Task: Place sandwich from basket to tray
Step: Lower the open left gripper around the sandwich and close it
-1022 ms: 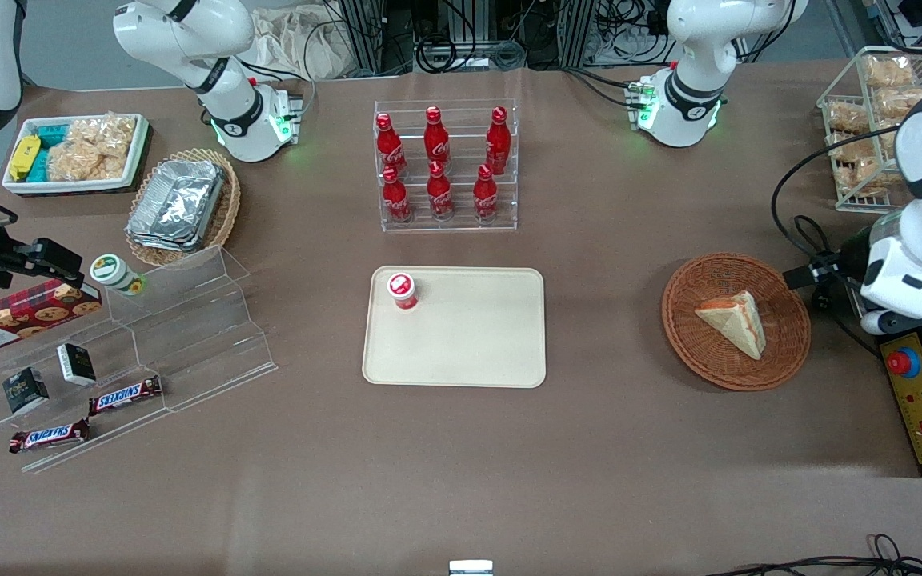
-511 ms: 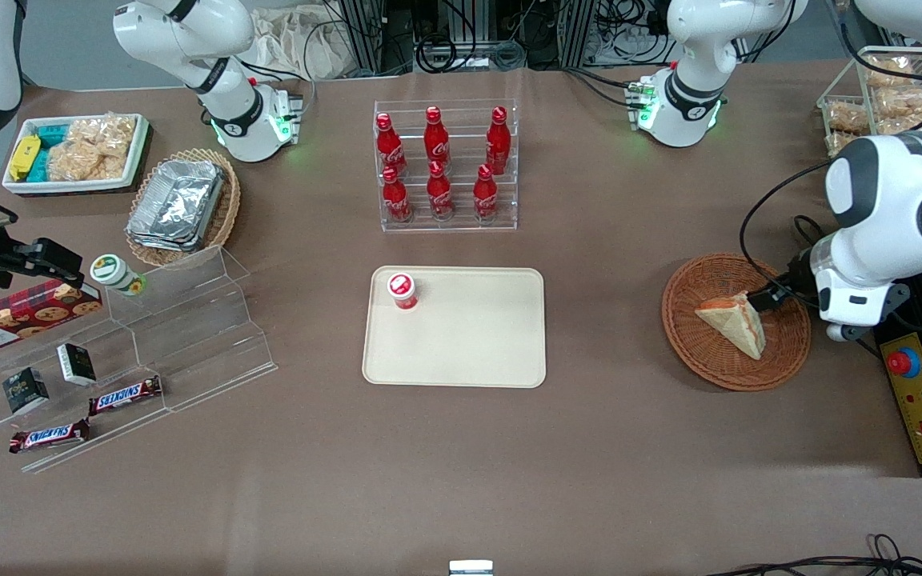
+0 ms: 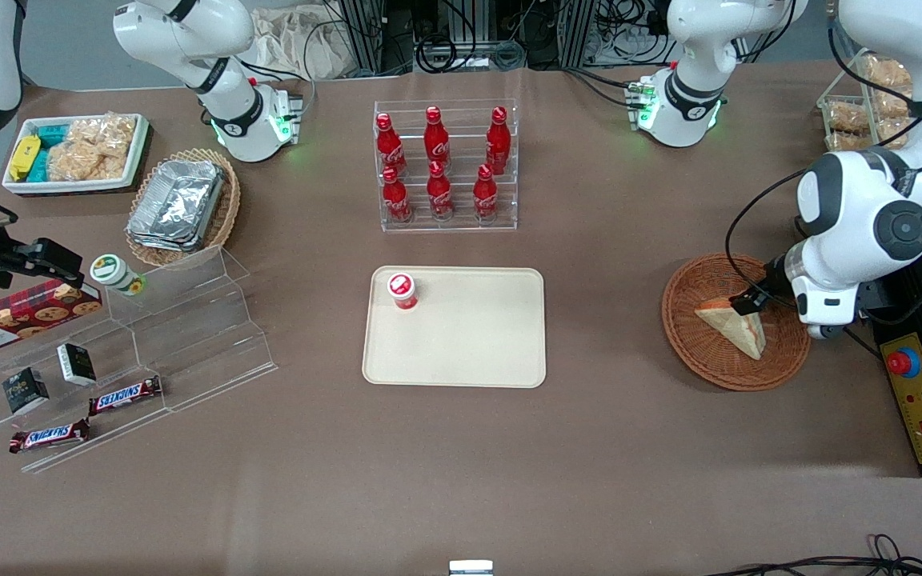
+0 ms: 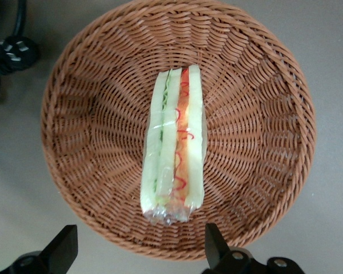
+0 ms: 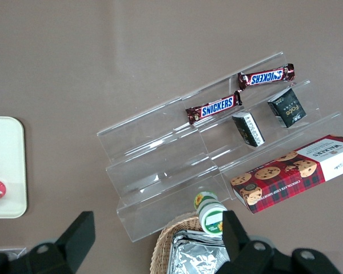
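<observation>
The sandwich [image 3: 737, 326], a plastic-wrapped wedge of pale bread with red and green filling, lies in the round reddish-brown wicker basket [image 3: 689, 340] toward the working arm's end of the table. My left gripper [image 3: 751, 302] hovers over the basket, still well above the sandwich. In the left wrist view the sandwich [image 4: 173, 153] rests filling-side up in the middle of the basket [image 4: 91, 114]. The gripper [image 4: 138, 251] is open, its fingers spread wider than the sandwich and holding nothing. The beige tray [image 3: 477, 344] sits mid-table with a small red-capped bottle [image 3: 402, 291] on one corner.
An acrylic rack of red cola bottles [image 3: 438, 164] stands farther from the front camera than the tray. A yellow control box with a red button [image 3: 903, 362] and black cables [image 4: 6, 51] lie beside the basket. A wire rack of bagged snacks [image 3: 849, 120] stands at the table corner.
The left arm has come down over the basket, bringing the open gripper above the sandwich. The sandwich and the basket have not moved.
</observation>
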Controlling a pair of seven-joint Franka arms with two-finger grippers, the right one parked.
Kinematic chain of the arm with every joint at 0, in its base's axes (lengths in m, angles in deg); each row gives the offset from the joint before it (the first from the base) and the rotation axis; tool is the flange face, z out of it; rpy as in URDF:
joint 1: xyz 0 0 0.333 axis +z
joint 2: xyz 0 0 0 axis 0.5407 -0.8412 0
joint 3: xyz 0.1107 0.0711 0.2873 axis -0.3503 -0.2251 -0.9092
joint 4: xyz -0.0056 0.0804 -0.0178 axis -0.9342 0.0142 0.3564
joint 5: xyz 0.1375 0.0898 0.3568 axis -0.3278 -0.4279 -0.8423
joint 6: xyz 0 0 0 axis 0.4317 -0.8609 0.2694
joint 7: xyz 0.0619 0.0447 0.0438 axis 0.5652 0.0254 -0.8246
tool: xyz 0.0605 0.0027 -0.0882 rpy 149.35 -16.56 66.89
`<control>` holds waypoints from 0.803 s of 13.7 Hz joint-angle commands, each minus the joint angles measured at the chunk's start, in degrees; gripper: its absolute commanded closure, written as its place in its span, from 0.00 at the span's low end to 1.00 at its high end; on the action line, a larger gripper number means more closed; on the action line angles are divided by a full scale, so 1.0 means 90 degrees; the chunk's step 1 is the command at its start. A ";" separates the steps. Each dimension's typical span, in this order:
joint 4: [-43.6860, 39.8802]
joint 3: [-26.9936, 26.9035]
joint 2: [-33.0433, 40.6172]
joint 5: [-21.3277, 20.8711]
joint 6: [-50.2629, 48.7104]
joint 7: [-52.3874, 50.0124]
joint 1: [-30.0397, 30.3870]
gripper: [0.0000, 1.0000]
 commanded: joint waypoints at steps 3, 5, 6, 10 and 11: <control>0.0104 -0.0129 -0.0342 -0.0062 0.0665 -0.0150 0.0240 0.00; 0.0133 -0.0129 -0.0498 -0.0062 0.0880 -0.0510 0.0211 0.00; 0.0143 -0.0129 -0.0528 -0.0062 0.0900 -0.0618 0.0182 0.00; 0.0124 -0.0100 -0.0645 -0.0071 0.0949 -0.0854 0.0055 0.00; 0.0094 -0.0100 -0.0607 -0.0072 0.0891 -0.0854 0.0055 0.00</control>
